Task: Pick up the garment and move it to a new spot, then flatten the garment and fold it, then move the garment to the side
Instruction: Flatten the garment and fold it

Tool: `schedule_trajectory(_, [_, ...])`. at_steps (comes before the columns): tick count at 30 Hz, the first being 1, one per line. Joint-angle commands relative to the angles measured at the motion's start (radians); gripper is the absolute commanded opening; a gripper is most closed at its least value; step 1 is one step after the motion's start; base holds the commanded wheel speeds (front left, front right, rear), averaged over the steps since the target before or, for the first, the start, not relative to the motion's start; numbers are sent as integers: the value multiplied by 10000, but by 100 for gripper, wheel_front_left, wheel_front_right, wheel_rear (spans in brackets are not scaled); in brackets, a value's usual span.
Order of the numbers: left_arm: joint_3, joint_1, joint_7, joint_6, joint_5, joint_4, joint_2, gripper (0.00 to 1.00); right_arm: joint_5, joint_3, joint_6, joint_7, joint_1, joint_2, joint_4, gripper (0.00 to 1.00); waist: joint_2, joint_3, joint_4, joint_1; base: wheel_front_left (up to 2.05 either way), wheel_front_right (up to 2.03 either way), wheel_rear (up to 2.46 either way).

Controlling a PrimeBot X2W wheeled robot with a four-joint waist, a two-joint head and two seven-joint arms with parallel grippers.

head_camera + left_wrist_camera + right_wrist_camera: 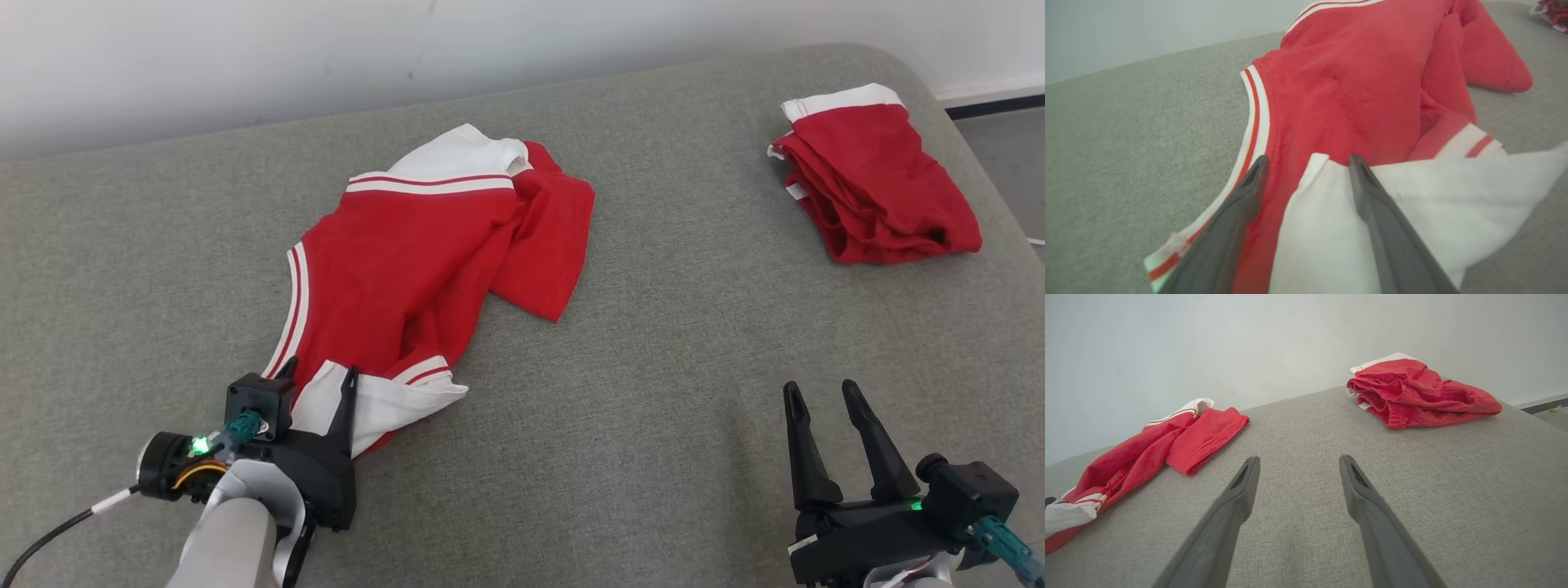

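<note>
The garment (408, 261) lies crumpled and unfolded on the grey cushion (653, 408), with the left gripper (321, 369) open over its near end and the right gripper (820, 386) open over bare cushion, so nearly the whole task seems left.

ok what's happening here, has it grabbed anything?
Not yet. The left claw sits open at the near, white-trimmed end of the crumpled red garment, with its fingers spread over the cloth and nothing gripped. The right claw hangs open over the bare grey surface, holding nothing. A second red garment lies bunched at the far right. The near one isn't flattened or folded.
</note>
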Motion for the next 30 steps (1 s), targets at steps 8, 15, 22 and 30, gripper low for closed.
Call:
schedule_trajectory(8, [-221, -378, -234, -10, -174, 659, -82, 0, -14, -156, -26, 2, -14, 1, -21, 100, -1, -58, -6, -2, 0, 0, 0])
schedule_trajectory(15, [-218, -660, -893, 65, -160, 479, 188, 0, -52, -230, -26, 2, 152, 80, -7, 100, -1, -346, 374, -2, 0, 0, 0])
schedule_trajectory(22, [-520, 93, -1248, 182, 174, -1086, 339, 0, -81, -174, -26, 1, 352, 151, 72, 100, -1, -768, 921, -2, 0, 0, 0])
schedule_trajectory(30, [-935, 2770, -1304, 375, 292, -3742, 160, 0, -70, -166, -26, 2, 682, 174, 124, 100, -1, -1081, 1474, -2, 0, 0, 0])
